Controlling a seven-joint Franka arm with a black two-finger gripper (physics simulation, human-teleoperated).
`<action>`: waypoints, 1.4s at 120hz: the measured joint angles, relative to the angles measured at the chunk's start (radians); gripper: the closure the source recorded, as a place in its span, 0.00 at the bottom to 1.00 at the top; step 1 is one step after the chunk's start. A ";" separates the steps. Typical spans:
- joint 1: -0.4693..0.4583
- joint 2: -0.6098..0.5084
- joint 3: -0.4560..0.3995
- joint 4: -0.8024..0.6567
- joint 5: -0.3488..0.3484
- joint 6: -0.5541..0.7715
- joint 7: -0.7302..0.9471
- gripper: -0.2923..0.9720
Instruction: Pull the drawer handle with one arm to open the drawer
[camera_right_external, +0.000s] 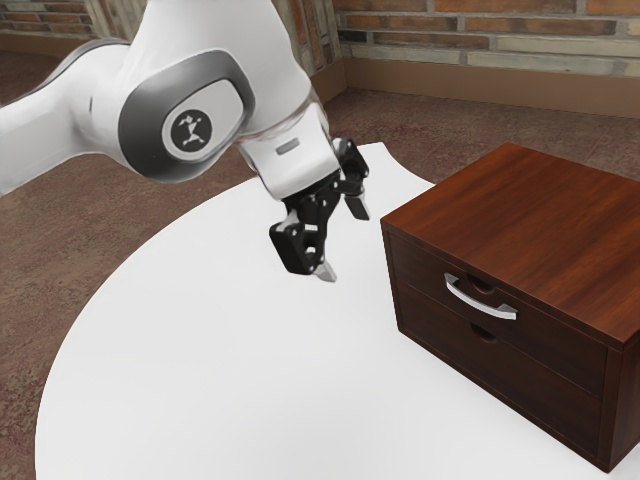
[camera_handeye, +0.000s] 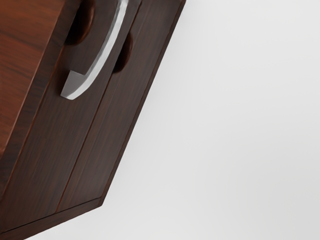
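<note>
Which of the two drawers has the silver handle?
The upper drawer: the silver handle sits on its front. The lower drawer has just a dark recess and no bar.

I see a round white table (camera_right_external: 190, 360) standing on a brown floor (camera_right_external: 60, 210). One thing rests directly on it: a dark wooden cabinet (camera_right_external: 530, 215), set flat on the white top toward the exterior view's right. The table's curved rim passes behind it.
</note>
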 joint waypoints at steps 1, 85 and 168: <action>-0.009 0.000 0.006 0.000 0.000 0.003 0.004 0.23; -0.183 0.064 0.140 0.004 -0.003 0.151 0.182 0.42; -0.245 0.155 0.183 -0.001 -0.020 0.215 0.120 0.59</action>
